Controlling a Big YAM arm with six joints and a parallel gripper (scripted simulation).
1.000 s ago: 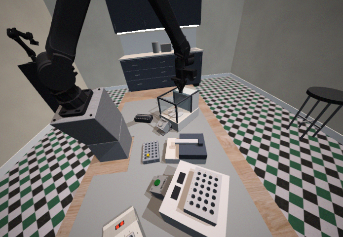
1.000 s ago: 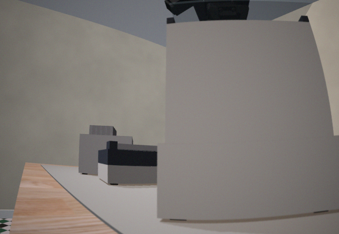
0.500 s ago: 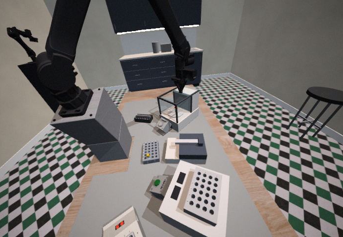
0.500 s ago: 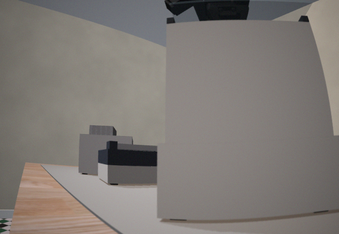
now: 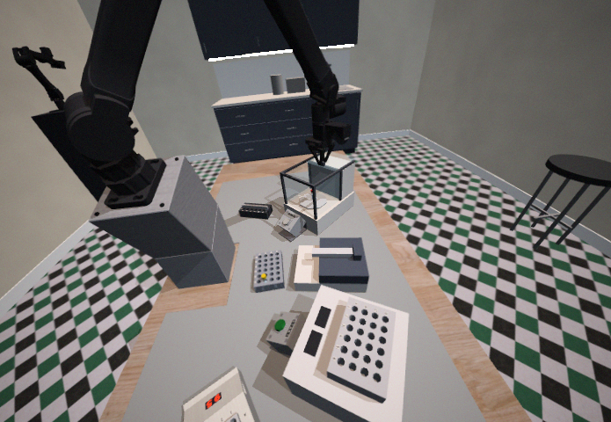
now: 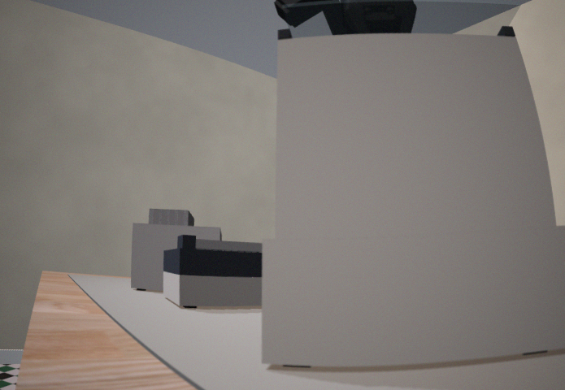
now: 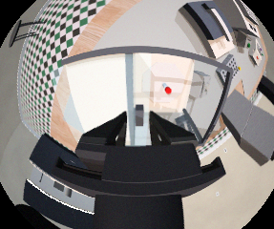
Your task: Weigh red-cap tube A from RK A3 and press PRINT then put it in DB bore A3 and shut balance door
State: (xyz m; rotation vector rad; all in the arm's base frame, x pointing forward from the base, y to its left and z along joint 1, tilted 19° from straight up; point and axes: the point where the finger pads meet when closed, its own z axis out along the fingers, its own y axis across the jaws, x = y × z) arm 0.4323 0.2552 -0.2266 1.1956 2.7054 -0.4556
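Observation:
Tube A's red cap (image 7: 167,90) shows inside the balance's glass box (image 5: 317,190), standing on the pan; in the top view it is a small red dot (image 5: 311,189) behind the glass. My gripper (image 5: 322,160) is down at the far edge of the box's top. Its fingers are partly open and straddle a small dark knob on the top pane without closing on it. I cannot tell how far the top door is slid. The balance's sloping front panel (image 5: 289,222) faces the rack RK (image 5: 268,270). The dry block DB (image 5: 352,345) has all visible bores empty.
RK holds a yellow-capped tube (image 5: 263,275). The magnet block (image 5: 255,209) lies left of the balance. The spectrophotometer (image 5: 334,265) and the green-topped mixer (image 5: 284,329) stand between the balance and DB. The exterior view shows mostly the balance's pale back (image 6: 407,197).

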